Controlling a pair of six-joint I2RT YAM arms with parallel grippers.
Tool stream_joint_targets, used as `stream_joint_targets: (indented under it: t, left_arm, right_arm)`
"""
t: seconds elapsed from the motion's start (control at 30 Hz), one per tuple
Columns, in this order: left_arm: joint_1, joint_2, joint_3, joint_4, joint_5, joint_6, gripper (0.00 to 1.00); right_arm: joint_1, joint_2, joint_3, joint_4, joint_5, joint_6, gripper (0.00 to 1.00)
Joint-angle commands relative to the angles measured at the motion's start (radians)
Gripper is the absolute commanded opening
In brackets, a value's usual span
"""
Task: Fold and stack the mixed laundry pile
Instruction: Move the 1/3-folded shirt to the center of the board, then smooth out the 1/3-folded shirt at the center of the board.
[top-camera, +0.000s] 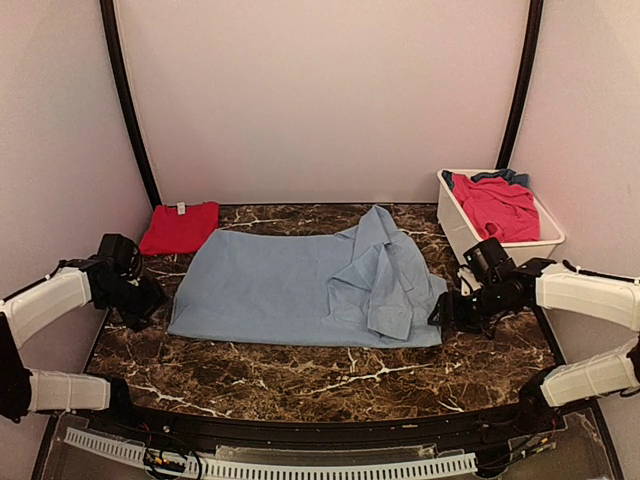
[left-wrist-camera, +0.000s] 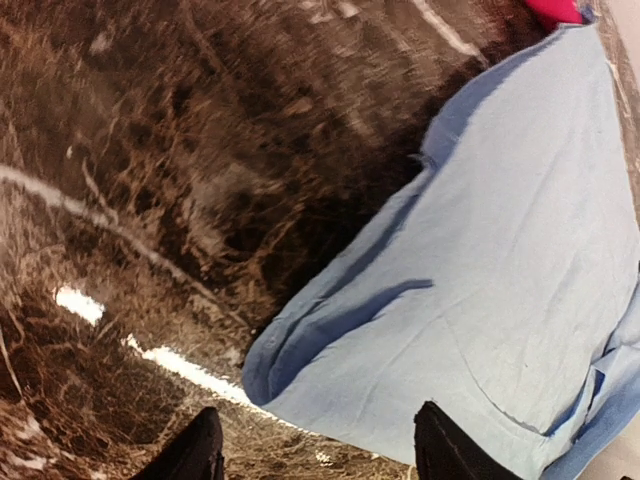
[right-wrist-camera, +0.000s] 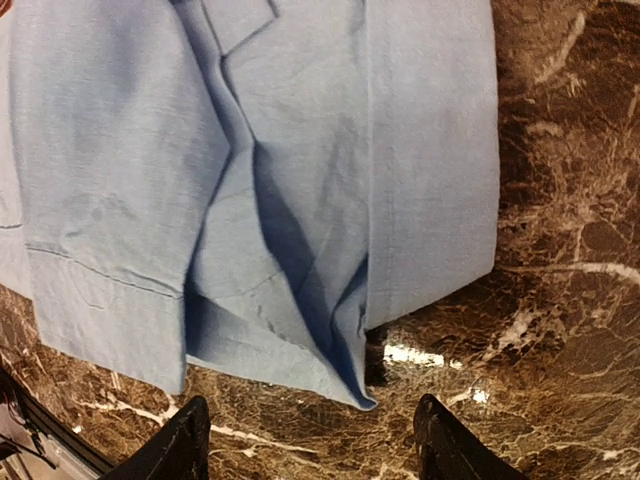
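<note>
Listing the cloth first: four pieces in all. One large light-blue shirt (top-camera: 290, 285), spread flat across the middle of the table (top-camera: 300, 375), with its collar and a sleeve gathered in folds toward the right edge. One red piece (top-camera: 180, 228), folded square with a white tag at its far side, at the far left corner of the table, just beside the shirt's far left corner. One pink-red piece (top-camera: 495, 205), lying loose inside the white tub (top-camera: 452, 228), which stands at the far right corner. One darker blue piece (top-camera: 515, 177), mostly hidden, showing behind the pink-red one at the tub's far wall. Tubs: one

Grippers: two. Left gripper (top-camera: 152, 300): fingers (left-wrist-camera: 203, 452) well apart with nothing between them, low over the marble at the left edge of the table, facing the shirt's near left corner, whose edge curls up slightly just ahead of the fingertips; contact cannot be told. Right gripper (top-camera: 441, 312): fingers (right-wrist-camera: 187, 440) likewise apart and empty, over bare marble just off the shirt's near right corner, where the hem folds into a point

Arms: two. The left reaches in from the left edge, forearm low and nearly level, wrist turned toward the shirt. The right comes in from the right edge in a matching pose, its wrist just in front of the tub
</note>
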Motion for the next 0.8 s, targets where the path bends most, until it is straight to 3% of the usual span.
stream_joint_targets:
  t: [0.0,0.13,0.3,0.5,0.77]
  left_arm:
    - [-0.004,-0.062,0.099,0.011,0.005,0.083,0.77]
    - [-0.055,-0.005,0.214,-0.015,0.004,0.151,0.81]
    - [-0.103,0.022,0.203,0.026,0.018,0.124,0.81]
    - [-0.126,0.022,0.171,0.059,0.021,0.097,0.82]
    - [-0.130,0.026,0.168,0.065,0.008,0.106,0.83]
  right_arm:
    - [0.011,-0.049,0.095,-0.016,-0.025,-0.048,0.67]
    - [0.084,-0.001,0.215,-0.016,-0.048,-0.092,0.66]
    - [0.259,0.181,0.429,-0.131,0.109,-0.115,0.65]
    - [0.420,0.427,0.611,-0.279,0.316,-0.059,0.77]
    - [0.481,0.634,0.728,-0.381,0.506,-0.002,0.81]
